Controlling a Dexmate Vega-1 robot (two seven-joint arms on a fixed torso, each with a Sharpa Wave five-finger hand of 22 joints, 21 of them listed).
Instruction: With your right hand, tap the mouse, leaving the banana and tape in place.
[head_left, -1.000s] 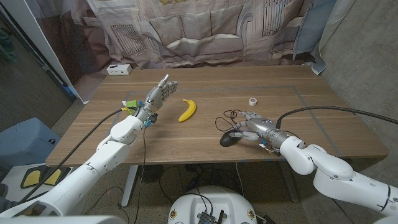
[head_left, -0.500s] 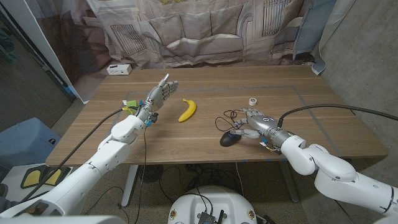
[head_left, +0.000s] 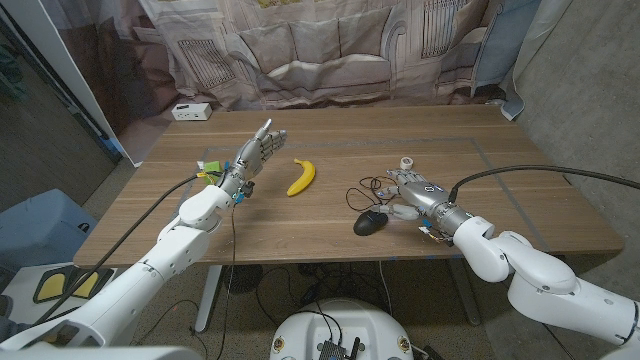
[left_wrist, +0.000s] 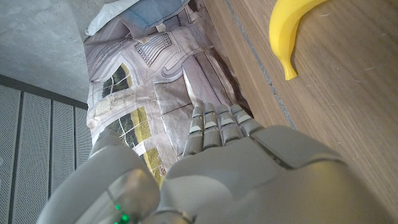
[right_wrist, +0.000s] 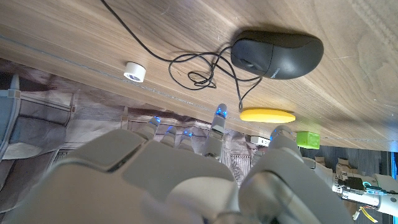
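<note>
A black wired mouse (head_left: 369, 222) (right_wrist: 277, 53) lies on the wooden table (head_left: 500, 180), its cable (head_left: 366, 190) looped behind it. My right hand (head_left: 411, 192) (right_wrist: 180, 174) hovers just right of the mouse, lifted off it, fingers spread and holding nothing. A yellow banana (head_left: 302, 176) (left_wrist: 291, 28) (right_wrist: 267, 115) lies at the table's middle. A small white tape roll (head_left: 407, 162) (right_wrist: 134, 71) sits behind my right hand. My left hand (head_left: 256, 153) (left_wrist: 230, 168) stands raised left of the banana, fingers straight and apart, empty.
A white box (head_left: 190, 111) sits at the table's far left corner. A green block lies on the table by my left wrist. A printed curtain backdrop (head_left: 330, 50) hangs behind the table.
My right hand has lifted up and back from the mouse, toward the tape roll. The mouse, banana, tape and my left hand have stayed put.
</note>
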